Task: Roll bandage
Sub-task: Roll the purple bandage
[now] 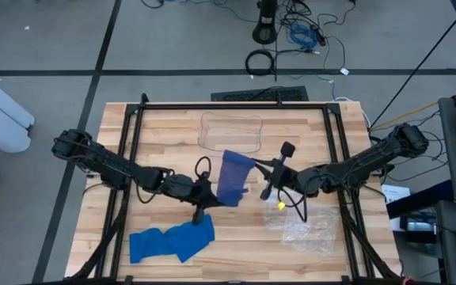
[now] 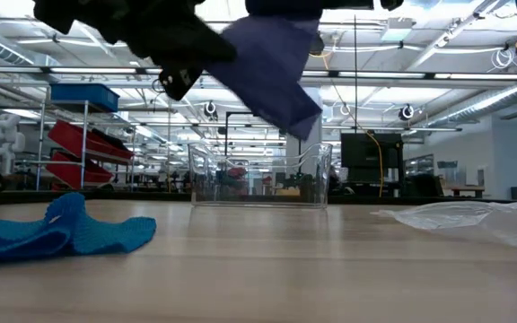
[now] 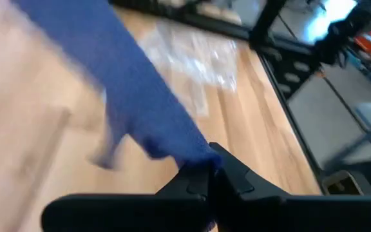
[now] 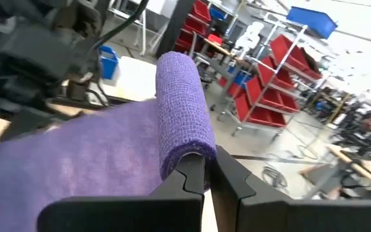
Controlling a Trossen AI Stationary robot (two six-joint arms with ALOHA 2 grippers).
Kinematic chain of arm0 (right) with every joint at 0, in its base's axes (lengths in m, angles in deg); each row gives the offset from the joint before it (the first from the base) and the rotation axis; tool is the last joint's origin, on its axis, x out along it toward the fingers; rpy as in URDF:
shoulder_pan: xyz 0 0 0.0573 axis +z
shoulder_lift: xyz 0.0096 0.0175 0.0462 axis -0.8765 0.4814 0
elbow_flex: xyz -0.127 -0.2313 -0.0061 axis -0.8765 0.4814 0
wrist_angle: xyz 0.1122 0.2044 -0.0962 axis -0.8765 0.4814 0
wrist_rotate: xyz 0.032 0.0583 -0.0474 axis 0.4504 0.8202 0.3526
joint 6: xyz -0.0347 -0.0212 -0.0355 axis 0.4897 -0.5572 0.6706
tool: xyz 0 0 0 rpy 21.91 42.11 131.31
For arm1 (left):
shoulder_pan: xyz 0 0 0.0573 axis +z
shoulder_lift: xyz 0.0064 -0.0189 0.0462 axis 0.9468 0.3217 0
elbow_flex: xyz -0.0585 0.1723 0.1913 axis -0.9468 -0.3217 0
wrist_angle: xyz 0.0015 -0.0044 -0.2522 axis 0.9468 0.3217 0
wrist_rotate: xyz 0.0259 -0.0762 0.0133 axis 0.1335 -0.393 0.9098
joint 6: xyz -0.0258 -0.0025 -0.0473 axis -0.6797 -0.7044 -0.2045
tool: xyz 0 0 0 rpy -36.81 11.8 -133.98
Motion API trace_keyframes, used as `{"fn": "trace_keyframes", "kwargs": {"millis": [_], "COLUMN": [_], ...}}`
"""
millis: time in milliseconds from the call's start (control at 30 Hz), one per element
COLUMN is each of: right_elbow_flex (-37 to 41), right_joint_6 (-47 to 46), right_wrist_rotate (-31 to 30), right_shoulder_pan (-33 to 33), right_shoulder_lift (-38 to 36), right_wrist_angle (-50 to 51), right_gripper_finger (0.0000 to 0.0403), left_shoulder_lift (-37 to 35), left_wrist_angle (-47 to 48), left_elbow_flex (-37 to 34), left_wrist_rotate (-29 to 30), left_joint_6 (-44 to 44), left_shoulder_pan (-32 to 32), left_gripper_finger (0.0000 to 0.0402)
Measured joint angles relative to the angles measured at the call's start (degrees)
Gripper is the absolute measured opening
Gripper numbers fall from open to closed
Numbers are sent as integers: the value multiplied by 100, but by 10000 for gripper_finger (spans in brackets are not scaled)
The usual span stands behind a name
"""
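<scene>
From above, both arms reach in toward the middle of the wooden bench [image 1: 172,127]. A purple bandage [image 1: 234,176] hangs between them, held up off the wood. The left gripper [image 1: 212,195] sits at the strip's lower left corner, the right gripper [image 1: 253,168] at its upper right edge. Behind the strip stands a clear bin [image 1: 231,131]. A blue bandage [image 1: 172,239] lies crumpled near the front left, and a clear bag [image 1: 307,228] lies front right below a small yellow piece [image 1: 280,205] on the right arm's cable.

At bench level, the purple bandage [image 2: 272,76] slopes down through the air, well clear of the bench [image 2: 258,269]. The dark mass of an arm fills the upper left; it is the left gripper. The clear bin [image 2: 258,175] stands behind the strip, the blue bandage [image 2: 56,231] lies at the left and the bag [image 2: 474,220] at the right. Racks with red bins show in the room beyond.

In the left wrist view, the fingers [image 3: 192,183] are closed together on the end of the purple bandage [image 3: 127,96], which stretches away above the bench [image 3: 37,161]. The bag [image 3: 195,55] lies farther off.

In the right wrist view, the fingers [image 4: 195,174] are shut on the rolled end of the purple bandage [image 4: 182,109]. The roll stands up from the fingers, and the loose strip spreads off flat toward the left arm [image 4: 44,45].
</scene>
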Motion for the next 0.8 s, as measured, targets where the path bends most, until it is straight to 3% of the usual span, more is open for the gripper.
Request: {"fn": "trace_keyframes", "kwargs": {"millis": [200,400,633,800], "right_elbow_flex": [0,0,0,0], "right_joint_6": [445,949,1581,1776], "right_wrist_rotate": [-465,-488,-493,-947], "right_shoulder_pan": [112,346,710,969], "right_shoulder_lift": [-70,-91,-93,-101], "right_wrist_angle": [0,-25,-98,-1056], "right_gripper_finger": [0,0,0,0], "left_shoulder_lift": [-3,-111,-118,-118], "left_wrist_angle": [266,209,332,254], "left_elbow_flex": [0,7,0,0], "left_wrist_rotate": [-289,56,488,960], "left_joint_6": [-142,-32,172,530], "left_shoulder_pan": [-24,-24,-2,-2], "left_gripper_finger": [6,11,57,84]}}
